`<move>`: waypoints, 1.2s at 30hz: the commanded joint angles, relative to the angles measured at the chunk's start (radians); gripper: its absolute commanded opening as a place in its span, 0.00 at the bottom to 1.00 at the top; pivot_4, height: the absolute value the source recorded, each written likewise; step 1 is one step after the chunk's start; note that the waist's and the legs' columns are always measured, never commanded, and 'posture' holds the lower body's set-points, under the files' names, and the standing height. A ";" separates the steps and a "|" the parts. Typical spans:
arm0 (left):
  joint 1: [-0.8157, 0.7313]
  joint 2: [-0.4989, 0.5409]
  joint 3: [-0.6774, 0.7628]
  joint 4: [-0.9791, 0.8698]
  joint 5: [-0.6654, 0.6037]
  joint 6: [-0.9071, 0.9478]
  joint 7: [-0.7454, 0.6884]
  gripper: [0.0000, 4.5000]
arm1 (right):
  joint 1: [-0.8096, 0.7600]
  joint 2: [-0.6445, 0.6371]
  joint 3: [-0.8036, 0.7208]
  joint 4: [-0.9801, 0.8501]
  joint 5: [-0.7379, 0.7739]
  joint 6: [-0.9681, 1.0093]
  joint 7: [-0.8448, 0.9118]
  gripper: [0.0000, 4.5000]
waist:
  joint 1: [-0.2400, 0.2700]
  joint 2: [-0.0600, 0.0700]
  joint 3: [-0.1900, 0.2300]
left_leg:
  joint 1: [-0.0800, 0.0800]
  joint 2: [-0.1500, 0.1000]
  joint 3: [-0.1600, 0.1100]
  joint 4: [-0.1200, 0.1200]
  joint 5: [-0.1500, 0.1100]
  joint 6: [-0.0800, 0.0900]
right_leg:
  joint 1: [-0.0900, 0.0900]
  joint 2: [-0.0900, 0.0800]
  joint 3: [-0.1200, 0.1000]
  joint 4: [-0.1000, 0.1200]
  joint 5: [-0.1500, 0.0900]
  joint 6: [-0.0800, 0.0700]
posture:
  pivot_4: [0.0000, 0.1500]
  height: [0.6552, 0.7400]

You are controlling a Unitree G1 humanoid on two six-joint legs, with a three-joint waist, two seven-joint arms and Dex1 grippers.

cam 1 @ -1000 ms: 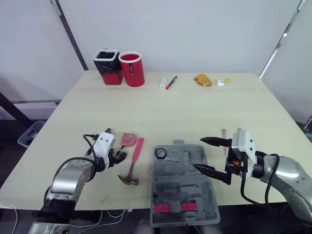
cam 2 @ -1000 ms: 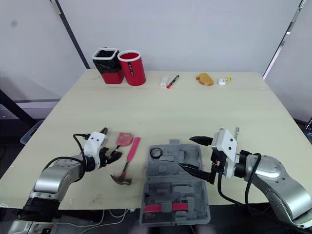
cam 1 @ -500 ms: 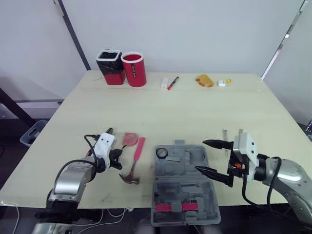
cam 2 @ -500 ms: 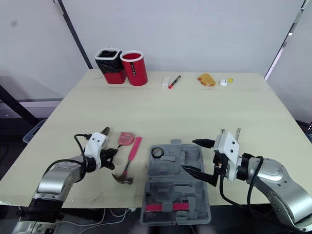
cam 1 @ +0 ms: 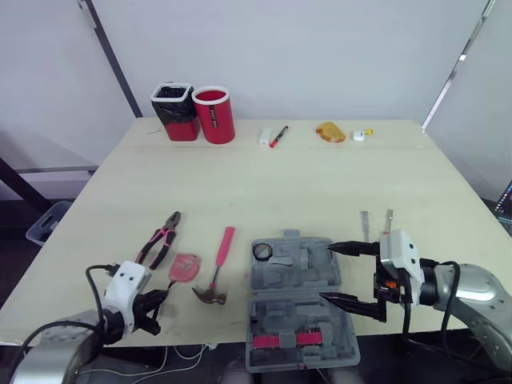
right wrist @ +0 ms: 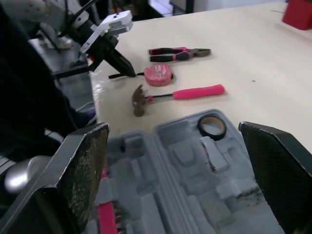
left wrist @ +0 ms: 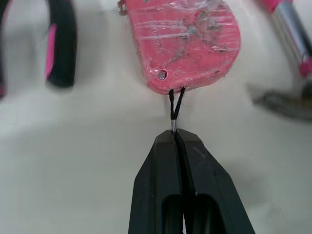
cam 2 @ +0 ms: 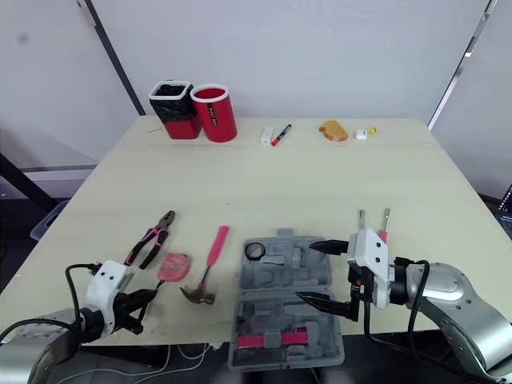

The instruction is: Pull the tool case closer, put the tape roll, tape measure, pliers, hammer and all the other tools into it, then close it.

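Left wrist view has the pink tape measure (left wrist: 185,41), a rounded body in crinkled clear film, upper middle of the frame, its thin black cord (left wrist: 174,105) pinched by the tightly pressed left pincer (left wrist: 175,134). That slick cord could, I judge, slip free, or the body swing into the steel hammer (cam 1: 218,268) just right of it. Right pincer (cam 1: 330,272) hangs spread wide over the open grey moulded tool case (cam 1: 298,310), lower centre.

Open grey tool case (cam 2: 272,320) at desk (cam 2: 304,176) front edge, tape roll (cam 2: 254,251) inside. Right hand (cam 2: 306,270) spread wide over the case. Hammer (cam 2: 204,272), tape measure (cam 2: 173,266), pliers (cam 2: 150,238) lie left of it. Left hand (cam 2: 148,296) near tape measure.
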State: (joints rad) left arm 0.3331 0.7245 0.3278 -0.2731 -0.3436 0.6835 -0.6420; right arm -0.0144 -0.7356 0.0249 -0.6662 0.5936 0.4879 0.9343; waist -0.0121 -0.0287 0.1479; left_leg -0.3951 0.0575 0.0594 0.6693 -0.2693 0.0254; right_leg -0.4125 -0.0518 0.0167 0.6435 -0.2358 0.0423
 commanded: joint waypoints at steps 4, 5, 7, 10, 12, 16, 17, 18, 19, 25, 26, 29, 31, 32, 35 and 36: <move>0.113 0.001 0.054 -0.089 -0.019 0.032 -0.017 0.01 | 0.004 -0.007 0.008 -0.033 0.003 -0.052 0.042 1.00 | 0.001 0.000 0.000 | 0.000 0.000 0.000 0.000 0.000 0.000 | 0.000 0.000 0.000 0.000 0.000 0.000 | 1.00 1.00; 0.126 0.002 0.059 -0.095 -0.022 0.035 -0.020 0.01 | 0.003 -0.007 0.011 -0.032 0.000 -0.055 0.044 1.00 | 0.001 0.000 0.000 | 0.000 0.000 0.000 0.000 0.000 0.000 | 0.000 0.000 0.000 0.000 0.000 0.000 | 1.00 1.00; 0.147 0.005 0.076 -0.108 -0.026 0.039 -0.024 0.01 | 0.001 -0.005 0.014 -0.026 -0.003 -0.061 0.047 1.00 | 0.001 0.000 0.000 | 0.000 0.000 0.000 0.000 0.000 0.000 | 0.000 0.000 0.000 0.000 0.000 0.000 | 1.00 1.00; 0.159 0.010 0.094 -0.113 -0.027 0.026 -0.034 0.01 | 0.002 -0.004 0.022 -0.007 -0.018 -0.077 0.057 1.00 | 0.001 0.000 0.000 | 0.000 0.000 0.000 0.000 0.000 0.000 | 0.000 0.000 0.000 0.000 0.000 0.000 | 1.00 1.00; 0.173 0.010 0.125 -0.106 -0.029 0.013 -0.042 0.01 | 0.001 -0.001 0.029 0.002 -0.026 -0.086 0.059 1.00 | 0.002 -0.001 0.000 | 0.000 0.000 0.000 0.000 0.000 0.000 | -0.001 0.000 0.000 0.000 0.000 0.000 | 1.00 1.00; 0.197 0.007 0.171 -0.076 -0.035 -0.033 -0.077 0.13 | 0.001 0.002 0.034 0.013 -0.029 -0.088 0.062 1.00 | 0.002 -0.001 0.000 | 0.000 0.000 -0.001 0.000 0.000 0.000 | -0.001 -0.001 -0.001 0.000 0.000 0.000 | 1.00 1.00; 0.203 -0.001 0.191 -0.065 -0.052 -0.070 -0.108 0.20 | 0.004 0.003 0.032 0.017 -0.029 -0.091 0.064 1.00 | 0.002 -0.001 0.000 | 0.000 0.000 -0.001 0.000 0.000 0.000 | -0.001 -0.001 -0.001 0.000 0.000 0.000 | 1.00 1.00; 0.210 -0.005 0.213 -0.055 -0.072 -0.106 -0.147 0.27 | 0.008 0.002 0.030 0.022 -0.032 -0.097 0.068 1.00 | 0.002 -0.001 0.000 | 0.000 0.000 -0.001 0.000 0.000 0.000 | -0.001 -0.001 -0.001 0.000 0.000 0.000 | 1.00 1.00; 0.214 -0.008 0.237 -0.045 -0.096 -0.127 -0.182 0.40 | 0.010 0.001 0.028 0.026 -0.034 -0.102 0.070 1.00 | 0.002 -0.002 -0.001 | 0.000 0.000 -0.001 0.000 0.000 0.000 | -0.001 -0.001 -0.001 0.000 0.000 0.000 | 1.00 1.00; 0.176 0.088 0.297 0.012 -0.135 -0.251 -0.377 0.99 | 0.004 0.002 0.021 0.025 -0.027 -0.108 0.067 1.00 | 0.008 -0.002 -0.001 | -0.001 0.000 -0.001 0.000 0.000 0.000 | -0.002 -0.002 -0.002 -0.001 0.000 0.000 | 1.00 1.00; 0.157 0.103 0.289 0.026 -0.126 -0.278 -0.392 0.99 | 0.003 0.002 0.020 0.024 -0.026 -0.108 0.066 1.00 | 0.012 -0.002 0.000 | -0.001 0.000 -0.002 0.000 0.000 0.000 | -0.002 -0.002 -0.003 -0.001 0.000 0.000 | 1.00 1.00; 0.059 0.154 0.235 0.156 -0.136 -0.469 -0.594 0.99 | -0.007 0.003 0.015 0.019 -0.017 -0.101 0.061 1.00 | 0.018 -0.001 0.000 | -0.001 0.000 -0.001 0.000 0.000 0.000 | -0.002 -0.002 -0.003 -0.001 0.000 0.000 | 1.00 1.00; -0.054 0.245 0.193 0.292 -0.135 -0.490 -0.710 0.99 | -0.019 0.001 0.018 0.019 -0.021 -0.100 0.060 1.00 | 0.020 -0.002 0.000 | -0.002 -0.001 0.000 0.000 0.000 0.000 | -0.003 -0.001 -0.002 -0.001 0.000 0.000 | 1.00 1.00; -0.121 0.295 0.163 0.362 -0.136 -0.510 -0.788 0.99 | -0.023 -0.001 0.017 0.017 -0.019 -0.098 0.060 1.00 | 0.021 -0.002 0.000 | -0.002 -0.002 0.000 0.000 0.000 0.000 | -0.003 0.000 -0.003 -0.001 0.000 0.000 | 1.00 1.00; -0.257 0.375 0.073 0.503 -0.120 -0.567 -0.937 0.99 | -0.034 -0.003 0.015 0.013 -0.014 -0.091 0.058 1.00 | 0.026 -0.001 0.001 | -0.003 -0.001 0.002 0.000 0.000 0.000 | -0.003 0.002 -0.005 -0.001 0.000 -0.001 | 1.00 1.00; -0.293 0.397 0.023 0.551 -0.100 -0.627 -0.958 0.99 | -0.033 -0.003 0.014 0.012 -0.014 -0.091 0.058 1.00 | 0.025 -0.001 0.000 | -0.003 -0.001 0.003 0.000 0.000 0.000 | -0.003 0.002 -0.005 -0.001 -0.001 -0.001 | 1.00 1.00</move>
State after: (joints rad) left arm 0.0730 1.0977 0.4182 0.2026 -0.4695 0.1412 -1.5160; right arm -0.0469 -0.7357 0.0592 -0.6204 0.5604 0.4042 0.9935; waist 0.0130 -0.0301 0.1479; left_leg -0.3980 0.0568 0.0633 0.6693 -0.2694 0.0252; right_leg -0.4155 -0.0504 0.0130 0.6425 -0.2363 0.0412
